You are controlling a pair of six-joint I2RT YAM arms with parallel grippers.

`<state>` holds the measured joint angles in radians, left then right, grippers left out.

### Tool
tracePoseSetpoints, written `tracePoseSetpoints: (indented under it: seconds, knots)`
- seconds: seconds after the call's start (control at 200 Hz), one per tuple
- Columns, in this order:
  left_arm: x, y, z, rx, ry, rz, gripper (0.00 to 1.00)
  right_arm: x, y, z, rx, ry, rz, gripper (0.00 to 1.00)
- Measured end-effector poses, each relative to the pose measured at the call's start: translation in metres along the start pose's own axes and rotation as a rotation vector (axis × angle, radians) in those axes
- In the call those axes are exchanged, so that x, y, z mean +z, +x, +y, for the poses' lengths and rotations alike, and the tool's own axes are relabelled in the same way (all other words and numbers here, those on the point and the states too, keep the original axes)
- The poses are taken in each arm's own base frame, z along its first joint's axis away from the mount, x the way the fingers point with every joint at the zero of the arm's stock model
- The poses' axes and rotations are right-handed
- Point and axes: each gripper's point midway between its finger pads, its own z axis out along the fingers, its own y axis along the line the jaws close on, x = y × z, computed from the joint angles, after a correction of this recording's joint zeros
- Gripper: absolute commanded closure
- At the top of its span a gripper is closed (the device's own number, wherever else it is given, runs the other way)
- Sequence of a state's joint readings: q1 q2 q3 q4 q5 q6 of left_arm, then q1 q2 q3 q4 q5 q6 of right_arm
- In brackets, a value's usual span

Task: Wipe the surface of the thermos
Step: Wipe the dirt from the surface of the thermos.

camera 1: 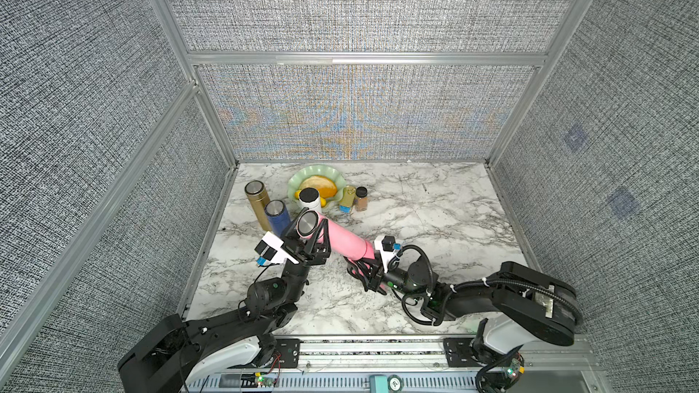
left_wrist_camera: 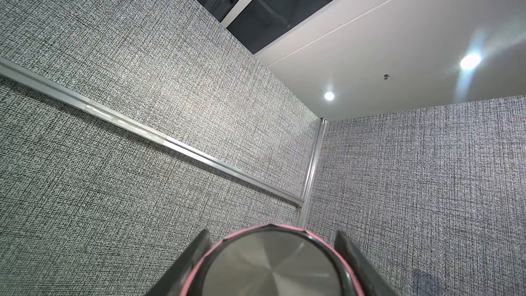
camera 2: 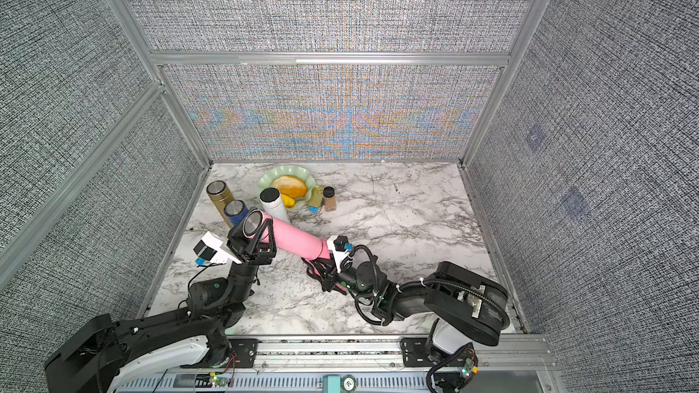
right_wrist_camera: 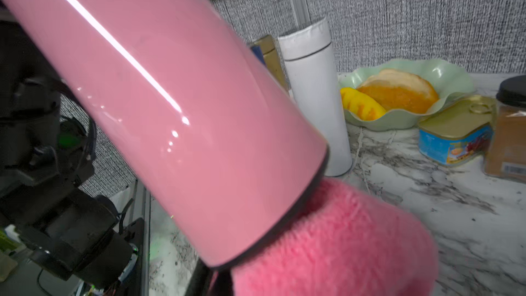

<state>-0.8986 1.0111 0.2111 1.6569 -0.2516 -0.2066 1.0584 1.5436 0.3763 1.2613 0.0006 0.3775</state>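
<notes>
**Pink thermos** [camera 1: 342,240]: held tilted above the marble table [camera 1: 435,221], on the robot side of the green dish [camera 1: 302,175]. The steel cap end is up and points past the dish's L side. The base end is lower and nearer the robot.

**L gripper** [camera 1: 308,223]: jaws clamped on the thermos at the cap end. The L wrist view shows one finger [left_wrist_camera: 196,257] on each side of the cap rim.

**R gripper** [camera 1: 361,268]: jaws pinched on a pink cloth [right_wrist_camera: 336,237]. In the R wrist view the cloth touches the thermos at its base edge.

**Other items, ref. dish:**
- White thermos [camera 1: 312,200]: upright, at the near rim.
- Blue thermos [camera 1: 277,215] and gold thermos [camera 1: 257,198]: upright, to the L.
- Tin [camera 1: 346,202] and spice jar [camera 1: 361,200]: just beside the R rim.
- In the dish: bread [right_wrist_camera: 398,92] and a yellow fruit piece [right_wrist_camera: 361,106].
</notes>
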Motion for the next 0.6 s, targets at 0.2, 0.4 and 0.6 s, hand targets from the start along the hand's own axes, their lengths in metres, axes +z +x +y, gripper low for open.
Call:
tracePoseSetpoints:
  seconds: [0.2, 0.4, 0.6]
  knots:
    - [0.000, -0.001, -0.004, -0.006, 0.020, -0.001, 1.00, -0.016, -0.011, -0.007, -0.037, 0.039, -0.034, 1.00]
    - [0.003, -0.002, -0.004, 0.016, 0.020, -0.003, 1.00, -0.001, -0.008, -0.009, -0.020, 0.033, -0.023, 1.00]
    - [0.014, 0.005, -0.012, 0.035, 0.053, 0.014, 1.00, -0.019, -0.002, -0.009, -0.020, 0.039, -0.033, 1.00]
